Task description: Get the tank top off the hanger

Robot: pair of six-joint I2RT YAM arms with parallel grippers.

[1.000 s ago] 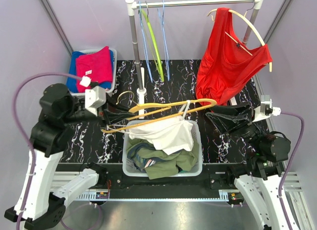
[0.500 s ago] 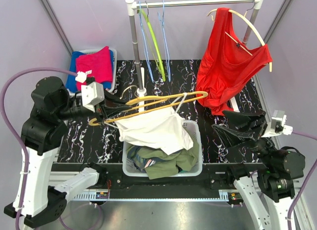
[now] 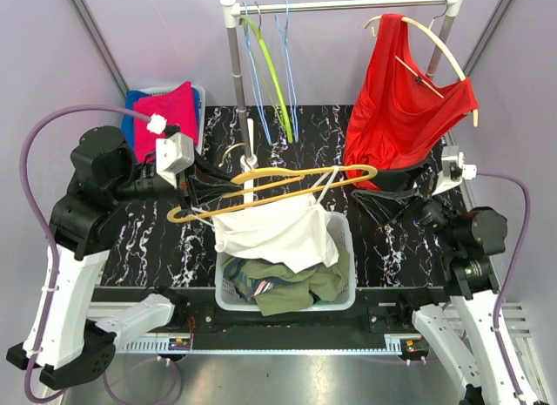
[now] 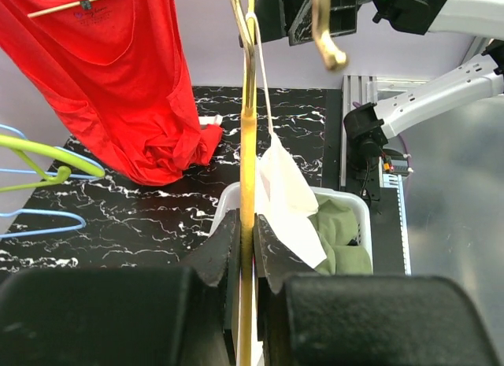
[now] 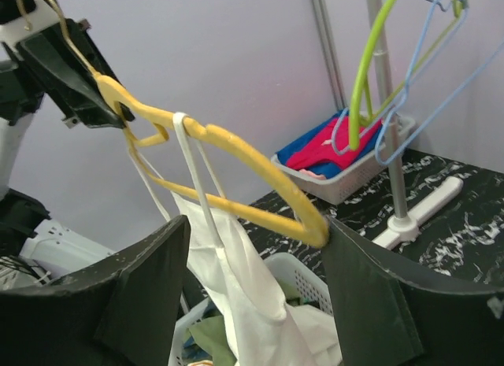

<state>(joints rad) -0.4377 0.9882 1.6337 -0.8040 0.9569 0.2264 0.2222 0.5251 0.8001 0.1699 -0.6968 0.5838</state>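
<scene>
From above, the left gripper (image 3: pixel 202 192) was clamped on a yellow plastic hanger (image 3: pixel 287 189) near its hook, holding it roughly level over a white laundry basket (image 3: pixel 346 248) of crumpled clothes. A white tank top (image 3: pixel 274 235) hung from that hanger by its straps, its body draping down onto the basket's pile. The right gripper (image 3: pixel 376 189) sat at the hanger's far right tip with its fingers spread. Behind, a red tank top (image 3: pixel 396 118) hung on a metal rail (image 3: pixel 348 3), above the black marbled table (image 3: pixel 148 239). In the left wrist view, the left gripper (image 4: pixel 246 226) pinched the yellow plastic hanger (image 4: pixel 248 138) tightly between its fingers, with the white tank top (image 4: pixel 283 193) dangling beyond it. In the right wrist view, the right gripper (image 5: pixel 256 228) stood wide, the yellow plastic hanger's (image 5: pixel 236 146) rounded end lying between the fingers, close against one of them, while one strap of the white tank top (image 5: pixel 236 291) looped over the hanger's upper arm.
</scene>
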